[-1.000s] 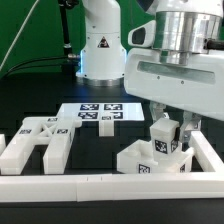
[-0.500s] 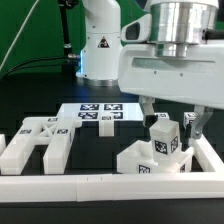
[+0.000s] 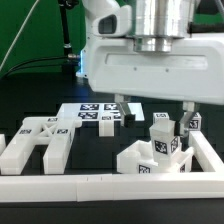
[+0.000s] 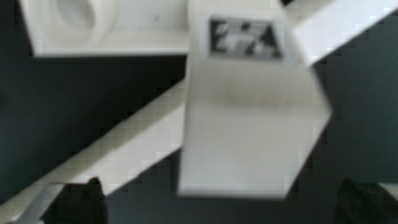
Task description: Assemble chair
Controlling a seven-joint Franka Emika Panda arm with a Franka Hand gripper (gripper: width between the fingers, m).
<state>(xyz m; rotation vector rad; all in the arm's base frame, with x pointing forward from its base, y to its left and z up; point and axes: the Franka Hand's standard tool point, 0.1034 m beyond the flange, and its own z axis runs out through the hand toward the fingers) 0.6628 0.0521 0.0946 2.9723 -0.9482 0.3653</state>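
I see the chair blocks [image 3: 150,158] as smooth, matt white plastic, the table [image 3: 100,150] as dull black, and the gripper [image 3: 162,116] housing as glossy white under brushed metal.

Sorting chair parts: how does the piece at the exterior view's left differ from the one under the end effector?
The left piece lies flat with open slots; the right piece is stacked, a block upright on top. The left piece sits apart from the open end effector; the right piece stands under it. Both are white, tagged.

Two chair-part clusters [image 3: 45,142] [image 3: 150,158], one gripper [image 3: 166,118], one marker board [image 3: 95,112]
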